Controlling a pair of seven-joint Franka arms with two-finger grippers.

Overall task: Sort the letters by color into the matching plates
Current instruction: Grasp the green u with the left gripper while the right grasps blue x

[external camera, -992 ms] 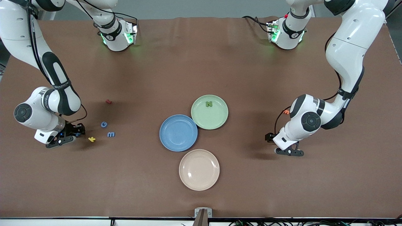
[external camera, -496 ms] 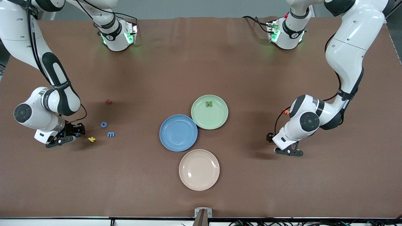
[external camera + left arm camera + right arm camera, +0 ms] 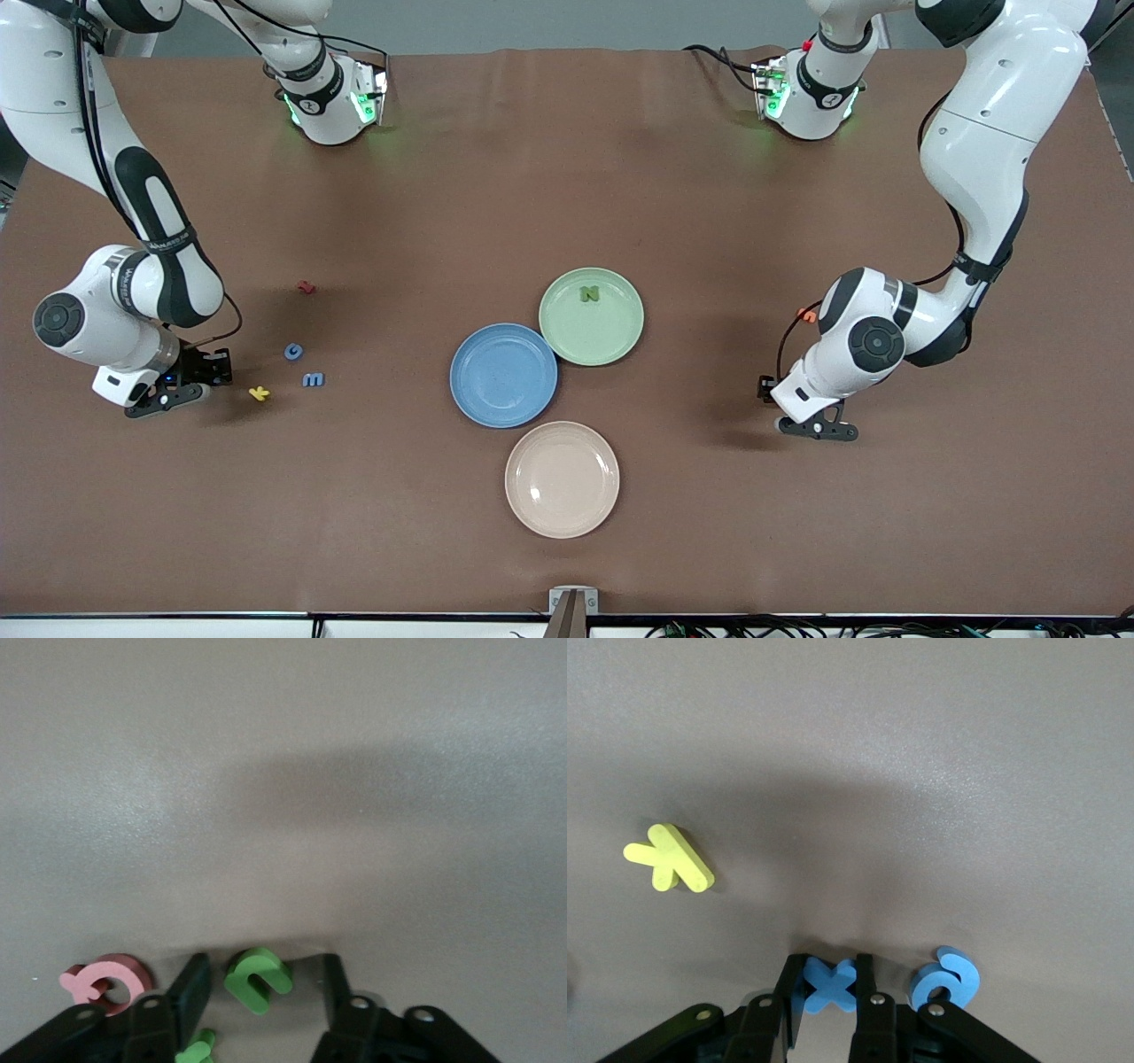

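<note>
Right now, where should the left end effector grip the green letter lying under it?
Probably across its thin edge walls, straight down from above. The green letter lies flat on the table between the left end effector's open fingers, so only those edges stand upright. The pink letter beside it sits outside one finger.
</note>
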